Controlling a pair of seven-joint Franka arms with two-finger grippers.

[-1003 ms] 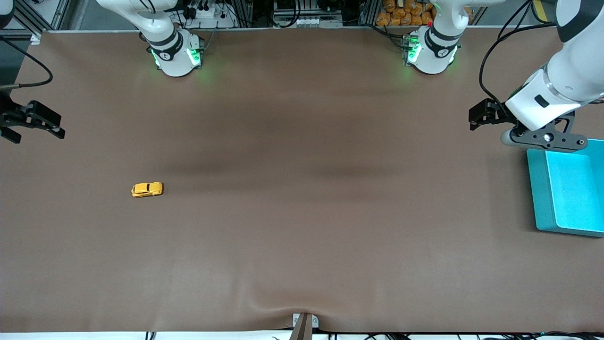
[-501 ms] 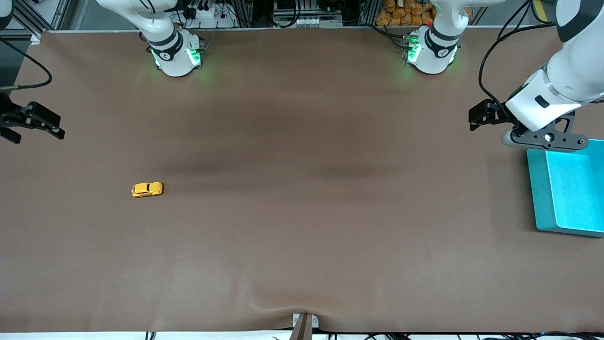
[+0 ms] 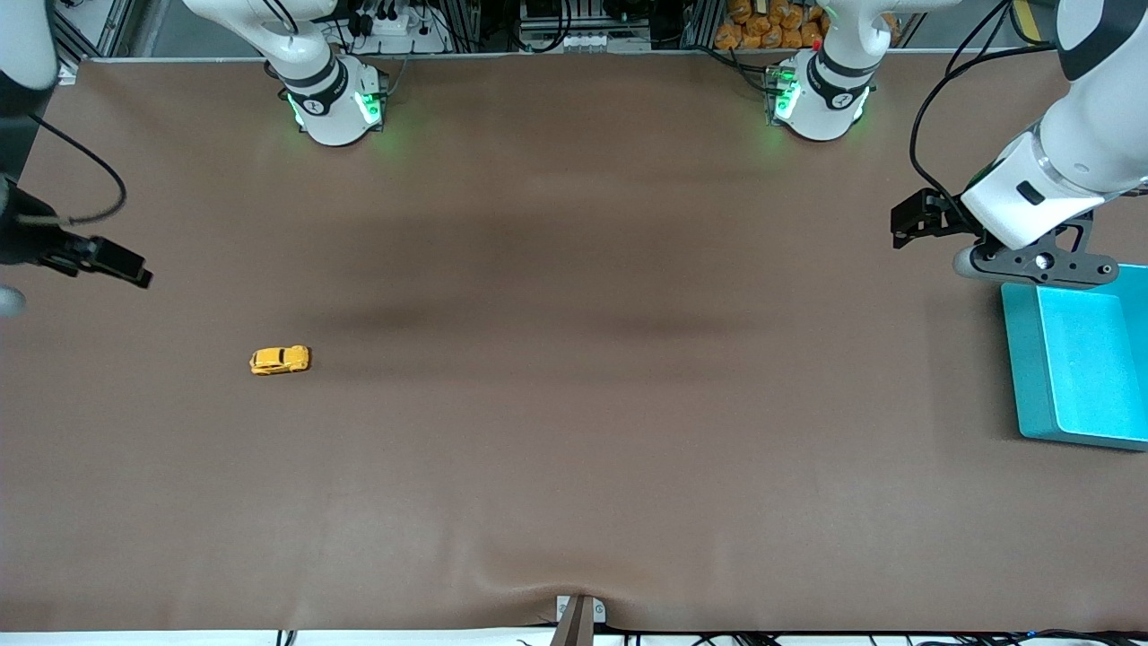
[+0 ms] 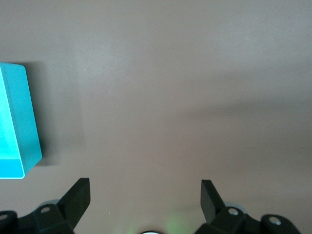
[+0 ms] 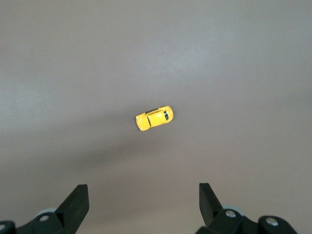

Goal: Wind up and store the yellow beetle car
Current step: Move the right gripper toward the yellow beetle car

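The tiny orange-yellow beetle-shaped toy car (image 3: pixel 280 360) (image 5: pixel 154 118) sits alone on the brown cloth-covered tabletop (image 3: pixel 574 404), toward the right arm's end. The right gripper (image 3: pixel 108 260) (image 5: pixel 141 202) hangs over the tabletop's edge at that end, jaws spread wide and empty. The left gripper (image 3: pixel 919 215) (image 4: pixel 145 200) waits over the other end, jaws equally wide, beside the turquoise plastic bin (image 3: pixel 1027 377) (image 4: pixel 22 122) at that edge.

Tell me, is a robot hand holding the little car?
No. The car sits alone on the table. The right gripper and left gripper are open and empty.
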